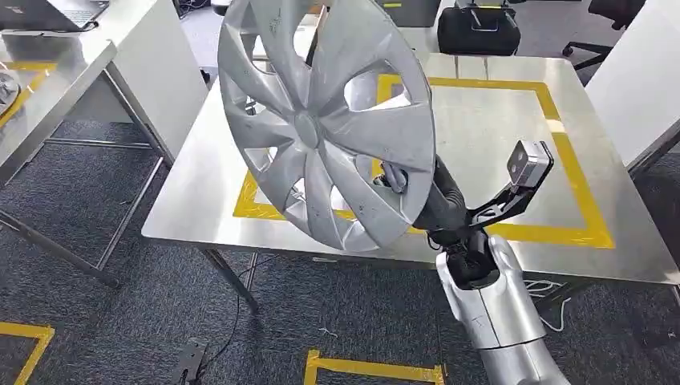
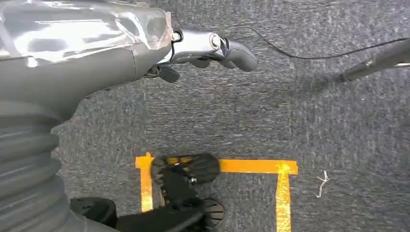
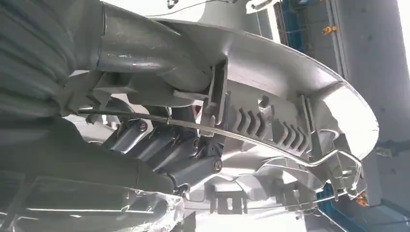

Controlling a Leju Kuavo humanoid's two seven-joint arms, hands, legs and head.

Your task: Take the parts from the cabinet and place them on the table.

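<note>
Item, one silver wheel cover: my right hand is gripping it, fingers hooked through its rim, tilted above the worktop; carrying step in hand, lowering inside the yellow tape square seems next; left hand is hanging idle, fingers curled on nothing.

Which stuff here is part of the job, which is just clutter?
Job:
hubcap, held by the right hand
steel table with yellow tape square

Clutter:
black bag
laptop
office chair
floor cable
</note>
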